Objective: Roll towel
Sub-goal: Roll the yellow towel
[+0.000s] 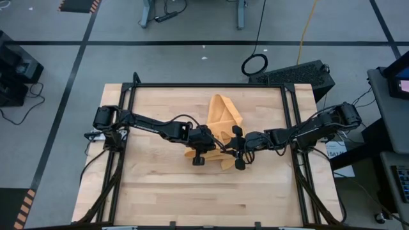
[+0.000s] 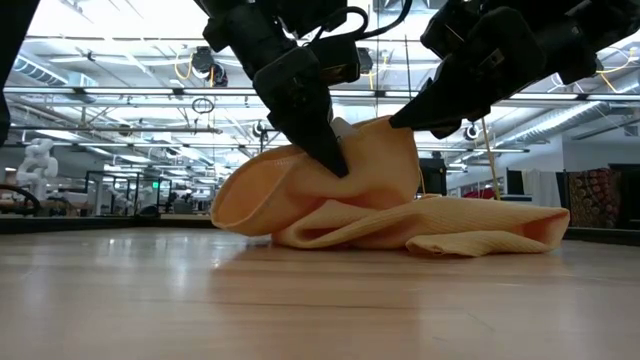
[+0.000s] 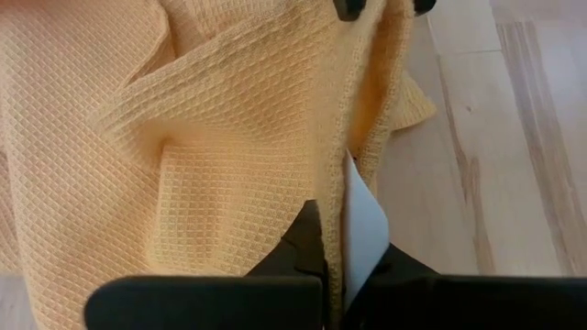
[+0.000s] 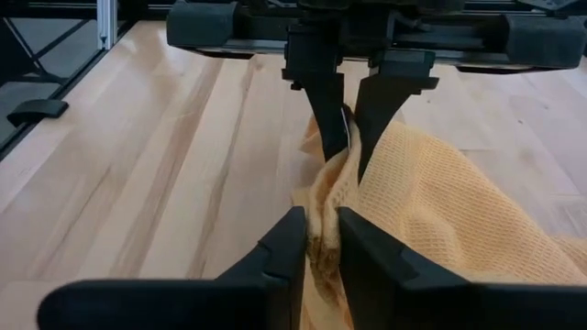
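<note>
One towel (image 1: 223, 115), orange-yellow, crumpled near the worktop (image 1: 160, 191) centre, slightly toward 12 o'clock; one end stretched flat toward 12 o'clock, the other bunched and lifted between two end effectors. Left end effector (image 1: 206, 151) reaching in from 9 o'clock, clamped shut on a towel edge, hem and white label pinched between its dark fingers (image 3: 307, 243). Right end effector (image 1: 238, 148) reaching in from 3 o'clock, part open around the same bunched fold, directly facing the left one, just beside it. From table height, a raised hump of cloth (image 2: 330, 185) under both grippers, the rest trailing flat on the wood. Bare wood wide open toward 6 o'clock and 9 o'clock; narrower strip toward 12 o'clock before the black frame rail (image 1: 204, 85). Two arms, two end effectors, one towel.
</note>
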